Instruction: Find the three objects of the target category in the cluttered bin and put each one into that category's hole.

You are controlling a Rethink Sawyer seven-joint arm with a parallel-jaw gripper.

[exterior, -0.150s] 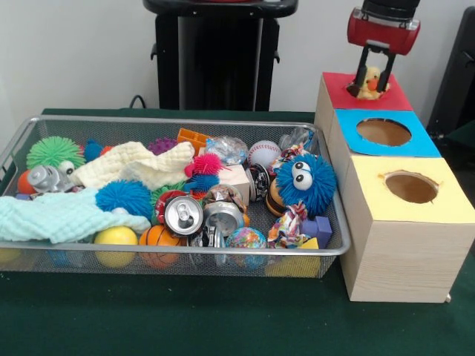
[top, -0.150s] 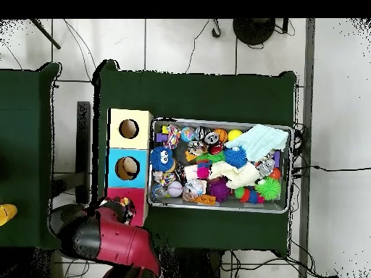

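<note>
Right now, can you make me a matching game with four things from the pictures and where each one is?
Things:
1. duck toy
2. blue fuzzy ball with eyes
3. soda can
4. green spiky ball

Places:
A. far left end of the wire bin
B. in the claw, over the red hole
C. right end of the bin, next to the boxes
D. near the bin's front wall, about midway along

Pairs (places as the front view shows them): 1-B, 2-C, 3-D, 4-A
</note>
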